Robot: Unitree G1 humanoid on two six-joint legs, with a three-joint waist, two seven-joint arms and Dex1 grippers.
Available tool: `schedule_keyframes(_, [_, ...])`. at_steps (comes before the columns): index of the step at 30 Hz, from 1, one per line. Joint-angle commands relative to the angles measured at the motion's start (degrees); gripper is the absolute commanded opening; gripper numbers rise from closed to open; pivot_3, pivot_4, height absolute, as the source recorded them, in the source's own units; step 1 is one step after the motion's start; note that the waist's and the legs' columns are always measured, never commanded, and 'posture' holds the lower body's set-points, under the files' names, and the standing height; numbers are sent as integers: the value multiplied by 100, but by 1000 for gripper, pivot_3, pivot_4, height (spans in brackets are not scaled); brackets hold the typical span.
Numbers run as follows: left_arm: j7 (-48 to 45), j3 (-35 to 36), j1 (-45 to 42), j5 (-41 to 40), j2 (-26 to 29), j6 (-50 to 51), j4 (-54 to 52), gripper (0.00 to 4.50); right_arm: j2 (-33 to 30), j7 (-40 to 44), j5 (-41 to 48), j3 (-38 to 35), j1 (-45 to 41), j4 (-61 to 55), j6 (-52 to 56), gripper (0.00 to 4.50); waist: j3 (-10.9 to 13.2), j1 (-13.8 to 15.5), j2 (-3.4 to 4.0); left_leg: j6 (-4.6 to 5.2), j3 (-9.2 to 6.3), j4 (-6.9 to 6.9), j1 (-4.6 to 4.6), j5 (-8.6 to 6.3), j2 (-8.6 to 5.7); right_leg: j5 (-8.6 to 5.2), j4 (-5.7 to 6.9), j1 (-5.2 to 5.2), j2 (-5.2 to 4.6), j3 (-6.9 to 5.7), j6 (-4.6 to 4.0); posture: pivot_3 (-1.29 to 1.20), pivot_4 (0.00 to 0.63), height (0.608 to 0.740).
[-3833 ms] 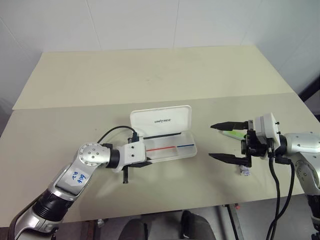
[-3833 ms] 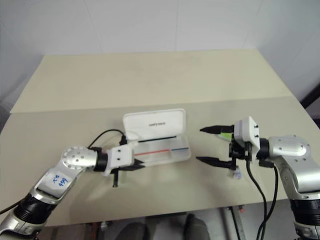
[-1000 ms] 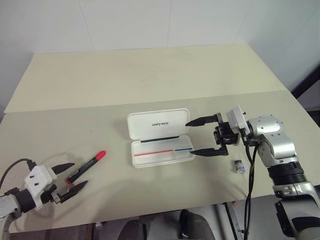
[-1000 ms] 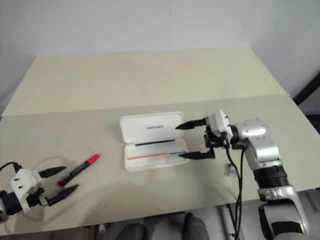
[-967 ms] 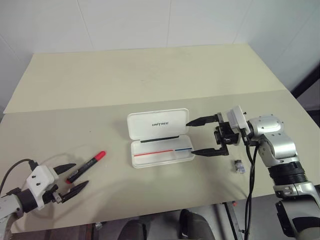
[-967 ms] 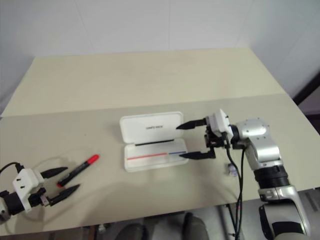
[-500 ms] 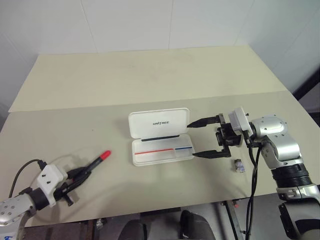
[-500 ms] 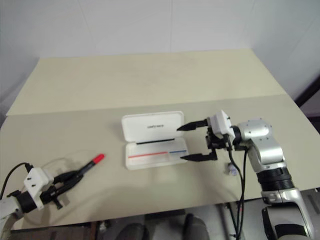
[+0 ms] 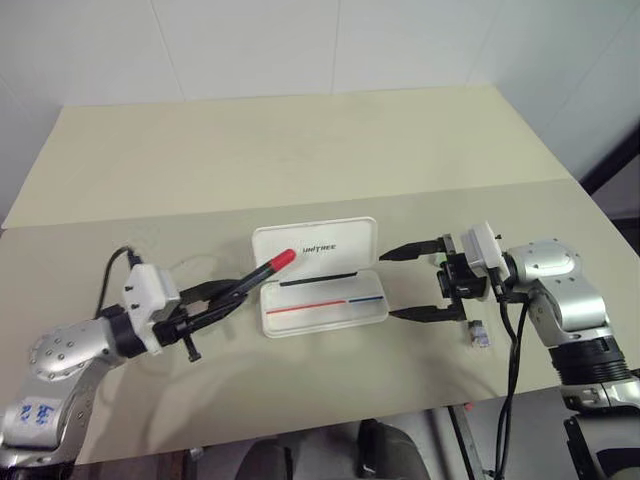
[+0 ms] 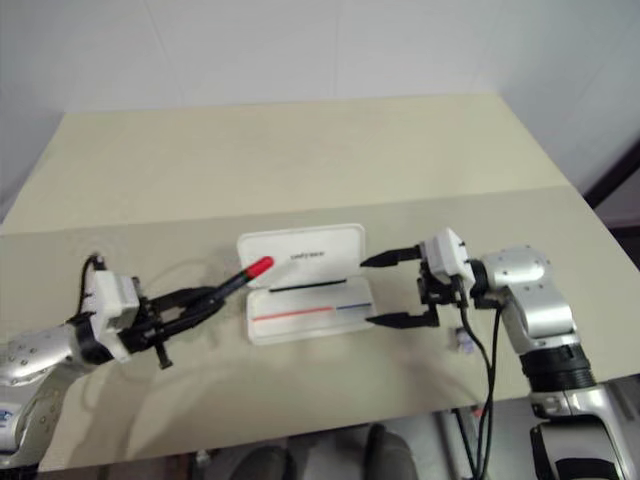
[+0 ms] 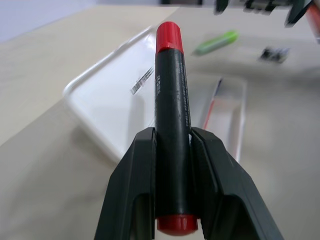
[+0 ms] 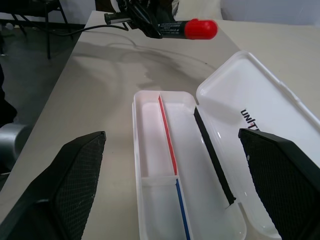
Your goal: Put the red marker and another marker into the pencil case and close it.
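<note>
Markers are told first: the red marker is held tight in the left gripper, lifted above the desk beside the open pencil case. The right gripper is spread wide at the case's other end. A green marker is seen lying past the case.

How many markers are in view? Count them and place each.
2. The red marker is gripped in the left gripper, raised beside the open pencil case. The yellow-green highlighter lies on the table beyond the case.
</note>
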Motion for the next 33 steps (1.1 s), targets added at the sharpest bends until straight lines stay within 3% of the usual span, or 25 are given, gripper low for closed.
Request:
schedule_keyframes(1, [43,-747,-656,314,-8,149,-161,668,-114,-214,99,-293,172,-431,65,4500,-3,42,-4,0,1,4,2,0,0,0,0,4,0,2,0,0,150,740])
schedule_keyframes(11, [234,-2477,-1976,1877,-791,-456,1077,668,-236,-1092,247,-797,1145,-1622,495,4500,-7,90,-10,0,39,5,13,0,4,0,-5,3,2,9,0,0,150,740])
schedule_keyframes(22, [261,-2742,-2375,2521,-1104,-836,1873,668,-262,-1864,365,-1242,1903,-2472,781,4500,-11,113,-17,1,43,6,12,0,5,1,-7,0,2,9,1,0,150,740])
schedule_keyframes(33, [128,-2669,-2317,2291,-1422,-670,1687,4388,-329,-2005,435,-1268,1974,-2547,844,4500,-15,113,-24,2,45,7,11,0,5,2,-7,1,1,10,1,0,150,740])
